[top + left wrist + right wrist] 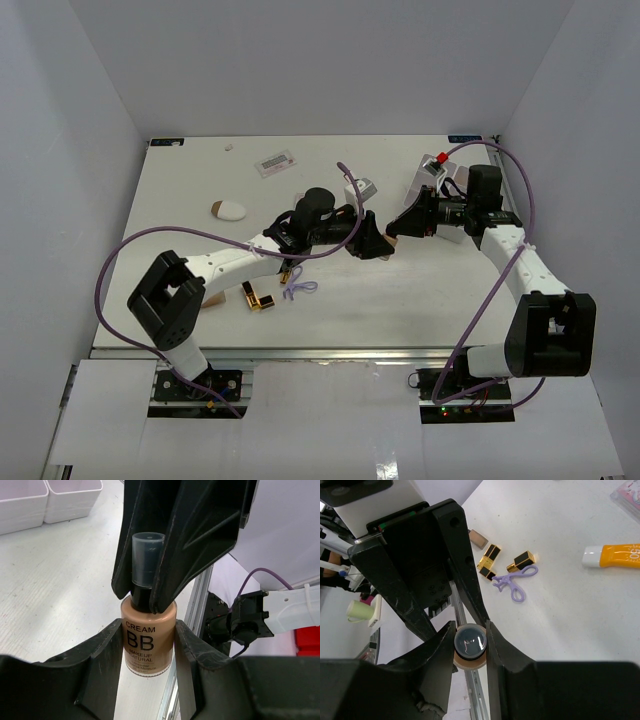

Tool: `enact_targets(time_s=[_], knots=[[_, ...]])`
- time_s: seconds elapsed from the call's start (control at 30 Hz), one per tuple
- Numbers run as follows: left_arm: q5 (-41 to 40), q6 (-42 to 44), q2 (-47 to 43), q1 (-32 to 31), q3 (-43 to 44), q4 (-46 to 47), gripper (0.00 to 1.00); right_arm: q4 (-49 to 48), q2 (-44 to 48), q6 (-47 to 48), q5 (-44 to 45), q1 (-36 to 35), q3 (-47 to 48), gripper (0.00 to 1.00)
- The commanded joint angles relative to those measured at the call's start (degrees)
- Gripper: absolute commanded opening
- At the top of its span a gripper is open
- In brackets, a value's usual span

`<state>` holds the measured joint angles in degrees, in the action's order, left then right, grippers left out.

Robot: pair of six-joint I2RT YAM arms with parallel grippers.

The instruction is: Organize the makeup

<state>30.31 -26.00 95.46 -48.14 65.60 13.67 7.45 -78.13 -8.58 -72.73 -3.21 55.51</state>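
Observation:
A tan foundation bottle (148, 640), labelled BB cream, hangs above the table between both arms. My left gripper (148, 652) is shut on its body, a finger pressed against each side. Coming from the opposite side, my right gripper (470, 641) has its fingers closed against the bottle's dark cap (470, 642). In the top view the two grippers meet at mid-table, left (370, 243) and right (402, 226). Gold-and-black lipstick tubes (490, 556) lie on the table below, an orange white-capped tube (615, 556) to their right. A beige sponge (228, 210) sits at the left.
The white compartment tray (447, 178) stands at the back right, behind the right arm. A purple scissor-shaped tool (512, 580) lies by the lipsticks (258, 298). A flat clear packet (275, 162) rests near the back edge. The table's metal front rail (197, 605) runs below the bottle.

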Motion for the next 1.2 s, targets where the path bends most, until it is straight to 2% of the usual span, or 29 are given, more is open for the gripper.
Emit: enact_targets(time_s=[0.0,0.17,0.3,0.43,0.57,0.8,1.03,1.17], knots=[[1.1,-0.1,-0.9,-0.3,2.2,2.2,0.12,-0.3,0.7,2.0,0.3,0.1,1.2,0.17],[0.5,-0.7,-1.0,-0.3,1.9,2.1,0.39,2.1,1.0,4.4,1.4,0.0,2.0,0.08],[0.4,-0.7,-1.0,-0.3,2.0,1.9,0.53,3.2,1.1,5.5,2.0,0.0,2.6,0.08],[0.7,-0.7,-1.3,-0.3,1.9,1.4,0.77,4.3,1.2,6.8,2.8,0.0,3.3,0.08],[0.7,-0.3,-2.1,-0.2,1.5,1.1,0.94,5.5,1.0,7.8,3.1,0.0,3.9,0.08],[-2.7,2.1,-3.8,-0.2,1.6,-2.0,0.98,8.6,0.6,10.8,4.5,0.2,6.3,0.08],[-12.2,6.7,-11.1,1.8,1.5,-12.1,0.98,13.8,-0.8,16.9,11.5,1.6,11.8,0.08],[-15.0,8.0,-16.1,4.3,1.9,-17.9,0.98,14.2,-3.0,18.8,15.0,2.4,14.8,0.08]])
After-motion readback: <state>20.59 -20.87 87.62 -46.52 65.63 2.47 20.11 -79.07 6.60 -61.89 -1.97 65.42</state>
